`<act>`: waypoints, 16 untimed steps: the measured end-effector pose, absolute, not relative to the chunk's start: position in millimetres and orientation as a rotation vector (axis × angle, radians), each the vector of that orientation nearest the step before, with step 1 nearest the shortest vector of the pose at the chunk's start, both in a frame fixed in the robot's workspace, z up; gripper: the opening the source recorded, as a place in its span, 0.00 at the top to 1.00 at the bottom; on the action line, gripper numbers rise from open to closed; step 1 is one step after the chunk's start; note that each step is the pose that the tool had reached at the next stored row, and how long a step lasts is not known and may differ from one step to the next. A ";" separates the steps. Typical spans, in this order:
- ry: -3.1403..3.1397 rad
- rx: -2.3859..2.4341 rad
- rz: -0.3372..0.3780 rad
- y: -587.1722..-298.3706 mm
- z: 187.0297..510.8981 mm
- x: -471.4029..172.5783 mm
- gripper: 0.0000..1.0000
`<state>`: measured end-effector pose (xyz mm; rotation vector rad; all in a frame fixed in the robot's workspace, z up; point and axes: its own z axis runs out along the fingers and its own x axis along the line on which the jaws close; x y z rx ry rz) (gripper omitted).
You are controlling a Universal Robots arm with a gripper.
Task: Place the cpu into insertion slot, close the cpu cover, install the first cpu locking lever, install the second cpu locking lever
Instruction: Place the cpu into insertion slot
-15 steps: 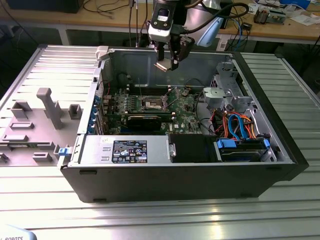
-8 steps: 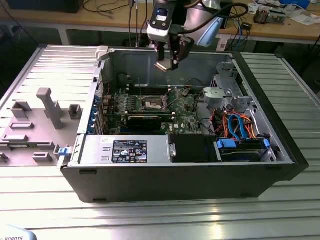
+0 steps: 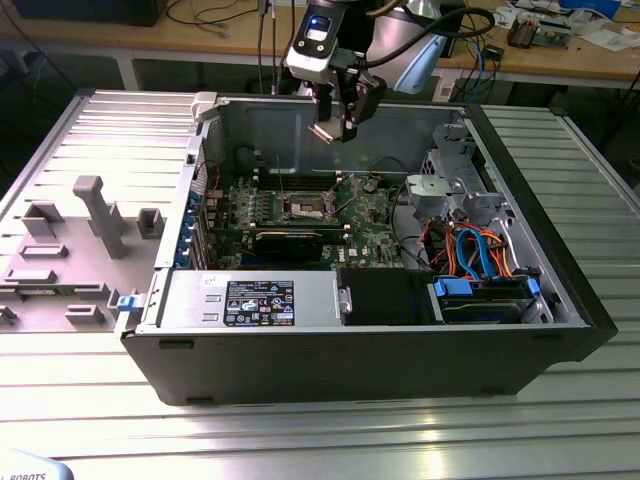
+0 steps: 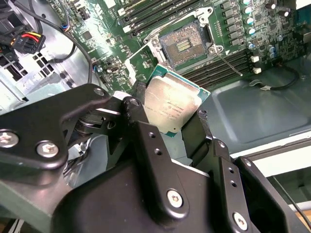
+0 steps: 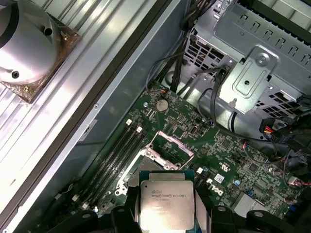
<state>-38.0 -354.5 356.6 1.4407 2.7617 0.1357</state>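
Observation:
My gripper (image 3: 340, 122) hangs above the open computer case, shut on the cpu (image 3: 327, 131). In both wrist views the cpu (image 4: 170, 104) (image 5: 166, 204) is a flat silvery square held by its edges between the black fingers (image 4: 140, 99). The insertion slot (image 4: 187, 44) (image 3: 308, 207) lies below on the green board, its dark centre bare inside a silver rim. The cpu cover (image 5: 170, 147), a thin silver frame with a square window, stands swung up beside the slot. A thin metal locking lever (image 4: 228, 63) sticks out from the slot's side.
A long black graphics card (image 3: 290, 240) lies in front of the slot. Black memory slots (image 4: 160, 14) run beside it. A metal drive cage (image 3: 450, 180) and blue and orange cables (image 3: 480, 250) fill the exterior view's right. A grey fixture tray (image 3: 80, 230) lies outside the case.

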 end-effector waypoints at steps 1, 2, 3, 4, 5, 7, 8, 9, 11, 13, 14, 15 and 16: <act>2.761 1.442 0.136 -354.5 356.6 -38.0 0.46; 2.761 1.443 0.136 -354.5 356.6 -38.0 0.46; 2.761 1.443 0.136 -354.5 356.6 -38.0 0.46; 2.760 1.443 0.136 -354.5 356.6 -38.0 0.46; 2.759 1.445 0.136 -354.5 356.6 -38.0 0.46; 2.759 1.447 0.136 -354.5 356.6 -38.0 0.46; 2.758 1.447 0.136 -354.5 356.6 -38.0 0.46; 2.758 1.448 0.136 -354.5 356.6 -38.0 0.46; 2.757 1.450 0.136 -354.5 356.6 -38.0 0.46; 2.756 1.451 0.135 -354.5 356.6 -38.0 0.46; 2.756 1.451 0.135 -354.5 356.6 -38.0 0.46; 2.756 1.452 0.136 -354.5 356.6 -38.0 0.46; 2.756 1.452 0.136 -354.5 356.6 -38.0 0.46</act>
